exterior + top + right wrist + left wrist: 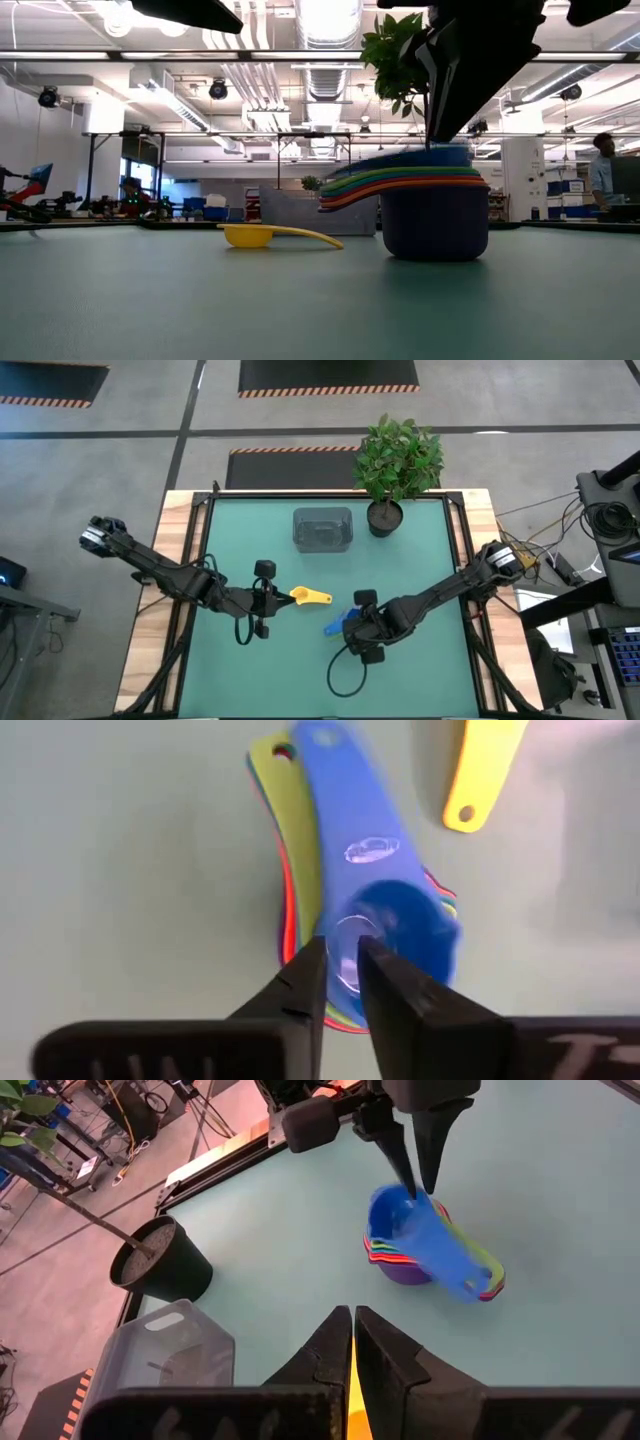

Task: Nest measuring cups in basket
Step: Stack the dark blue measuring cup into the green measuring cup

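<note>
A stack of nested measuring cups (432, 205) stands on the green table, a dark purple cup at the bottom and a blue cup (425, 1230) on top, all handles fanned to one side. My right gripper (340, 955) comes down on the stack from above, shut on the top blue cup. One yellow cup (310, 596) lies by itself on its bowl, left of the stack (338, 625). My left gripper (352, 1320) hovers shut above this yellow cup, and it shows as a sliver behind the fingers. The grey translucent basket (322, 528) stands near the far edge, holding no cups. My right gripper pinches the top blue cup's bowl rim (412, 1198) on the side away from its handle, one finger inside the bowl and one outside. The fingers (432, 1150) point steeply down from above. The cup sits nested in the stack, which rests on the table.
A dark pot with a leafy plant (384, 517) stands just right of the basket (165, 1345) at the far edge. Open green table lies toward the near edge and between the stack and the basket. A black cable loops on the table near the right arm (345, 675).
</note>
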